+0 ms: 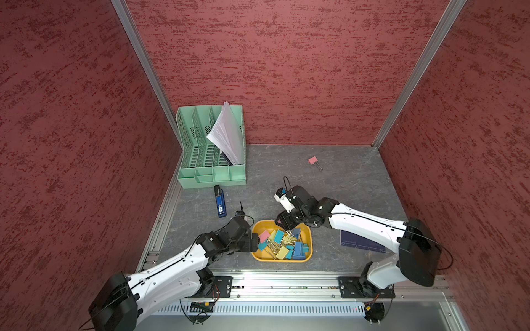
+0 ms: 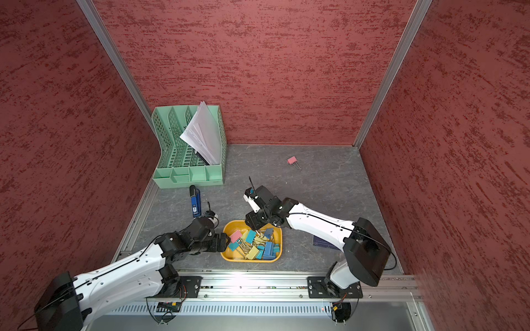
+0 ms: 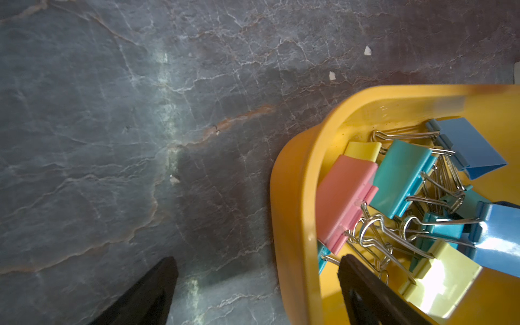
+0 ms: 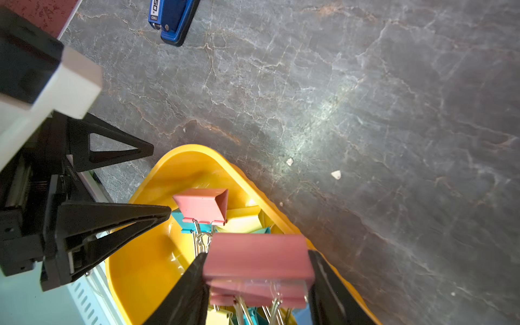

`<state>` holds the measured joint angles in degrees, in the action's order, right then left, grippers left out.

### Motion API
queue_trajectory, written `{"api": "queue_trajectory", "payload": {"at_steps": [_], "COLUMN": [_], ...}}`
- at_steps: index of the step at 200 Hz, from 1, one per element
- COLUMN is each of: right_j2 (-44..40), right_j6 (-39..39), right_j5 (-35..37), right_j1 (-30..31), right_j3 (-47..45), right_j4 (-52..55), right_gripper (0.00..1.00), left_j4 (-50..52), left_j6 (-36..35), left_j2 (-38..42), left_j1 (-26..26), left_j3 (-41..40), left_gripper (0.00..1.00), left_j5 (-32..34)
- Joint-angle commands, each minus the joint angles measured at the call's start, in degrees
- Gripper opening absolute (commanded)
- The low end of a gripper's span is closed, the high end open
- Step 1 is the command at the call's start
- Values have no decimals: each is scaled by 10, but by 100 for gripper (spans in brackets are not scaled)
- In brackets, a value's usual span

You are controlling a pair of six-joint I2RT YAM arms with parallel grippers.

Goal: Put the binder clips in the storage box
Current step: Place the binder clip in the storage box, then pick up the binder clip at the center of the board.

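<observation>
Over the storage box's point(image 1: 286, 260) far edge: right gripper point(image 4: 257, 270) clamped on a pink clip point(image 4: 253, 253). Best carried slightly nearer, inside the wall, and released low onto the piled binder clips point(image 1: 282, 243). Meanwhile the left gripper point(image 3: 259, 261) gapes astride the left wall. A stray clip point(image 1: 312, 160) lies far right.

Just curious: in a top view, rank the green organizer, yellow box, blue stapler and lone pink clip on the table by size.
Largest first:
green organizer
yellow box
blue stapler
lone pink clip
</observation>
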<state>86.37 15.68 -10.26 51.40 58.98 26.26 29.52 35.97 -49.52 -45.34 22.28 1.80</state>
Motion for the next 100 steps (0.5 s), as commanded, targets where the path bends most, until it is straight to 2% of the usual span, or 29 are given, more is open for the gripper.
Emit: {"api": "queue_trajectory", "payload": {"at_steps": [1,41,69,85,100], "right_j2": [8,45,59,59,52], "right_j6": [25,53,70,77,74], "right_j5": [-10,-22,-25,-28,-7], "right_j1": [31,49,61,60,61], "right_j3": [1,-1,1,-1,3], "right_j4": [-53,-81,-87,-88,-65], "right_gripper": [53,57,68,80,83], "left_j4": [-4,-4,-4,-5,-4], "left_j6": [-3,-3,-3,-3,-3], "left_j2": [12,11,10,9,8], "left_j1": [-3,-3,-3,-2,-2], "left_j3": [3,4,4,3,4], "left_gripper": [94,94,94,94,94], "left_j5": [8,9,9,9,9]}}
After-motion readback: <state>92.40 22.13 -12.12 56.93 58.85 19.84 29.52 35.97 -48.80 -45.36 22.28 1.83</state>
